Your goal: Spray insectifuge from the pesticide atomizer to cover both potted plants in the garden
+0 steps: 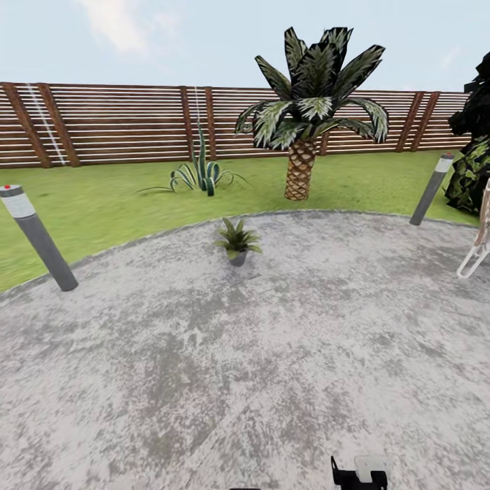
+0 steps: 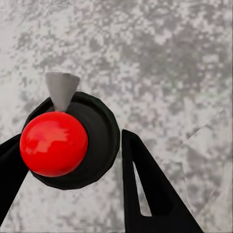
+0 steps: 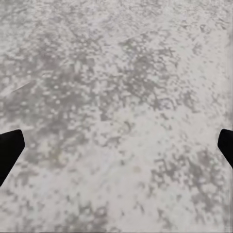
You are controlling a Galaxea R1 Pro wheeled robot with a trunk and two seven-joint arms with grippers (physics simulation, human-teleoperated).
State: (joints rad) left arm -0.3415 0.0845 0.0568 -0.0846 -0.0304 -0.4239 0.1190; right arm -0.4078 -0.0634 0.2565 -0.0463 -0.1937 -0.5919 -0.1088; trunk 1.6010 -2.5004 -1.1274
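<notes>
Sprouting green rosette (image 1: pixel 237 237) in grey pot (image 1: pixel 237 258)

A broad, rounded area of mottled grey stone paving (image 1: pixel 272 354) filled the foreground, edged by a green lawn (image 1: pixel 109 204) that ran back to a brown horizontal-slat wooden fence (image 1: pixel 122 122) under a pale, hazy blue sky (image 1: pixel 204 41). On the grass stood a scaly-trunked palm tree (image 1: pixel 303 116) and, to its left, a tall spiky striped agave (image 1: pixel 201 173), with a dark leafy bush (image 1: pixel 473 150) at the right edge. Two tilted grey bollard lamps with pale bands flanked the paving, one at the left (image 1: pixel 37 238) and one at the right (image 1: pixel 432 189).
</notes>
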